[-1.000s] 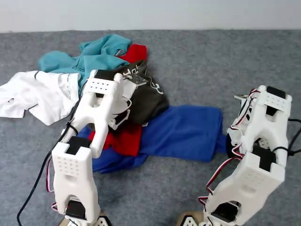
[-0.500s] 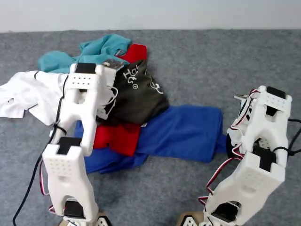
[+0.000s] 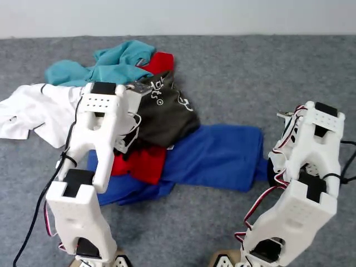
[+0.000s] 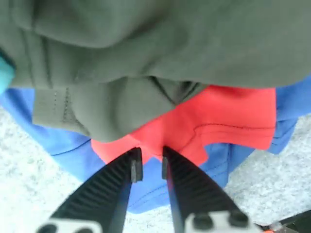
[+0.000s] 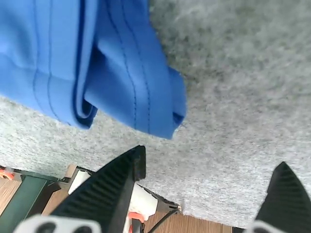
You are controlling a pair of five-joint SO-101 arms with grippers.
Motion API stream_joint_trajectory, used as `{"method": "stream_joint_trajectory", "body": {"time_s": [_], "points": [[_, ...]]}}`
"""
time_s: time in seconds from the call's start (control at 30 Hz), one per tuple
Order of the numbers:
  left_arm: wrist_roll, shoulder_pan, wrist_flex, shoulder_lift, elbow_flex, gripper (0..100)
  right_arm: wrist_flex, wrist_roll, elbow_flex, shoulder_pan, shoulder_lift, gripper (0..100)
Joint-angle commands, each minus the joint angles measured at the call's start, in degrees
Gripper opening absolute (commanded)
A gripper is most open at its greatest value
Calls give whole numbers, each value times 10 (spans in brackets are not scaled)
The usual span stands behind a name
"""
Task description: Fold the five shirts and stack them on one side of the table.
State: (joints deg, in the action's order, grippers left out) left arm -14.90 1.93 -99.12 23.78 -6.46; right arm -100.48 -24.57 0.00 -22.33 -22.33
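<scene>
Five shirts lie in a loose pile on the grey table [image 3: 250, 72]: teal [image 3: 111, 64], white [image 3: 39, 111], dark grey [image 3: 167, 114], red [image 3: 142, 164] and blue [image 3: 217, 156]. The left arm [image 3: 103, 122] stands over the pile's left part, between the white and dark shirts. In its wrist view the left gripper [image 4: 147, 164] hangs shut above the red shirt [image 4: 218, 126], beneath the dark shirt [image 4: 146, 58], with nothing held. The right arm [image 3: 311, 150] is folded back at the blue shirt's right end. The right gripper [image 5: 204, 179] is open over bare table beside the blue hem [image 5: 121, 73].
The grey felt surface is bare at the back right and along the front [image 3: 189, 222]. A pale wall runs along the table's far edge. Both arm bases sit at the near edge, on a wooden surface [image 5: 160, 221].
The left arm has swung left and back from over the dark shirt toward the white one. More of the dark shirt now shows. The right arm has kept still.
</scene>
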Motion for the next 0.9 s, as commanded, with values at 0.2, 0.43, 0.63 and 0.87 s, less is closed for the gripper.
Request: {"method": "stream_joint_trajectory", "body": {"time_s": [0.2, 0.43, 0.63, 0.87], "points": [[-7, 47, -14, 6, -2, 119, -2, -2, -2, 2, 36, 394], [-10, 61, -14, 6, -32, 166, -2, -3, -2, 2, 36, 394], [-10, 39, -11, 11, -87, 226, -2, -4, -2, 2, 36, 394], [-9, 42, 8, 11, -147, 217, -2, -4, -2, 2, 36, 394]]}}
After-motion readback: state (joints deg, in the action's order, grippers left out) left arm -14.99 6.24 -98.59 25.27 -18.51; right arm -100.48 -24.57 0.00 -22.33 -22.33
